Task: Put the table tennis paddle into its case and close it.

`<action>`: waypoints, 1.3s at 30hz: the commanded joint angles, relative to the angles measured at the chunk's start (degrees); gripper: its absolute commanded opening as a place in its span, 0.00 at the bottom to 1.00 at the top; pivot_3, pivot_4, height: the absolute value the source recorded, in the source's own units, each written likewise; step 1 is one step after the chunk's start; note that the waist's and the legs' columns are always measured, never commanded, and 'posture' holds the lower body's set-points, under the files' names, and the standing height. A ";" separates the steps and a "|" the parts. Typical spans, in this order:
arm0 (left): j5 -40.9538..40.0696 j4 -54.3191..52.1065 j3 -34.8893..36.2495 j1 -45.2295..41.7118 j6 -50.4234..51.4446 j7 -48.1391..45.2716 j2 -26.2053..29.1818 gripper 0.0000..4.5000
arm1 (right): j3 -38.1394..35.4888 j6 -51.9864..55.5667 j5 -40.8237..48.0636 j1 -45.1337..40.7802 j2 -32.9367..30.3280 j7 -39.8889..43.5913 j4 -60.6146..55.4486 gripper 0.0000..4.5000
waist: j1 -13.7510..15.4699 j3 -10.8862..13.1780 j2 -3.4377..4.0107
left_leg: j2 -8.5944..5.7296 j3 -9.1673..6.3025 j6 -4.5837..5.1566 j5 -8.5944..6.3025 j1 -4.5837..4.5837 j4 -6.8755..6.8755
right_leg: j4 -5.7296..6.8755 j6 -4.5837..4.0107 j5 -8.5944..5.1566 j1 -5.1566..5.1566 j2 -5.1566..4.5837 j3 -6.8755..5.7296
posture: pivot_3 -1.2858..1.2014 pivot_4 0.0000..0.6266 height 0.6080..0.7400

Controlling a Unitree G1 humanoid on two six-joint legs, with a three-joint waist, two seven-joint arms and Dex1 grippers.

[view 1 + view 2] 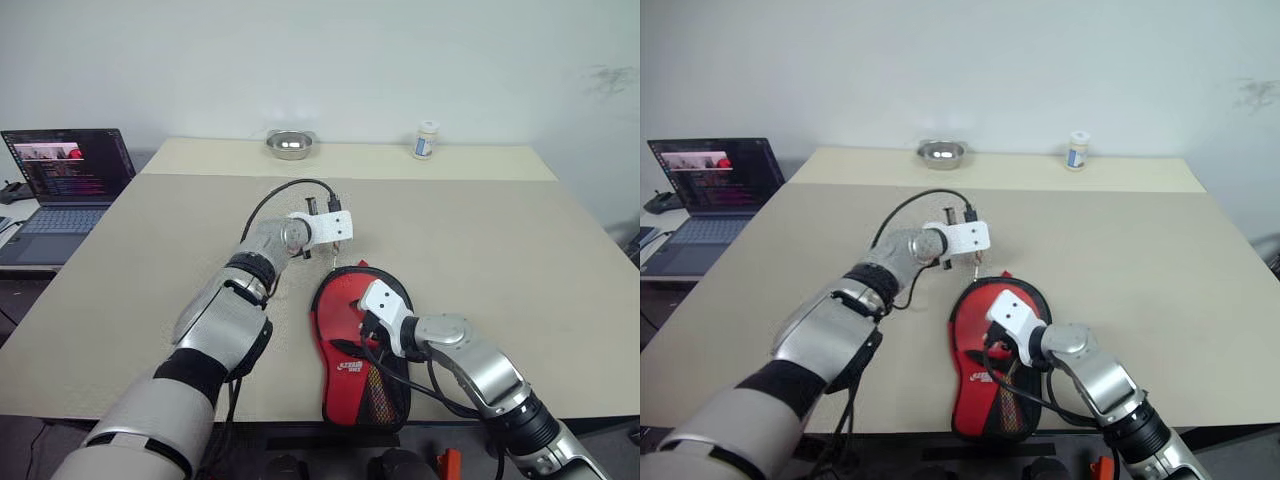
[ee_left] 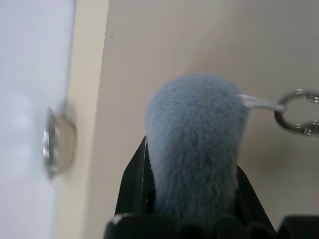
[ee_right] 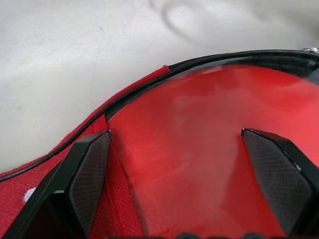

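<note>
case (image 1: 352, 350) flat on table (image 1: 520, 260) — left gripper (image 2: 192, 199) clamps grey fuzzy zip pull (image 2: 194, 144); right gripper (image 3: 189, 184) spread wide over red paddle (image 3: 209, 129).

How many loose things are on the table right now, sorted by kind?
Paddle case, with the red paddle showing inside: 1
Fluffy grey zip-pull, pinched in the left gripper: 1
Metal bowl: 1
Small white bottle: 1
Total: 4
</note>
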 commanded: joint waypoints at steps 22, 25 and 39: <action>2.30 -1.06 1.89 -6.37 0.90 5.03 -19.43 0.10 | 4.43 8.35 -1.68 4.72 -1.47 -1.67 0.56 1.00 | 0.19 0.01 -0.02 | -0.20 -0.02 -0.01 -0.01 -0.01 -0.02 | -0.22 0.01 -0.01 0.13 -0.01 0.02 | 0.52 0.24 1.00; 3.19 -1.07 0.88 -6.16 -0.04 4.21 -21.98 0.10 | 4.44 8.58 -1.65 4.91 -1.43 -1.90 0.38 1.00 | 0.20 0.00 -0.02 | -0.23 -0.02 -0.01 -0.01 -0.02 -0.04 | -0.25 0.02 -0.01 0.14 -0.02 0.02 | 0.52 0.24 1.00; 4.24 -1.07 -0.99 -4.55 -1.75 -1.10 -22.39 0.65 | 4.64 7.75 -1.71 3.84 -1.28 -1.75 1.73 1.00 | 0.13 -0.03 0.04 | -0.26 -0.05 0.00 -0.02 0.00 -0.06 | -0.26 0.04 -0.02 0.14 -0.04 0.02 | 0.52 0.24 1.00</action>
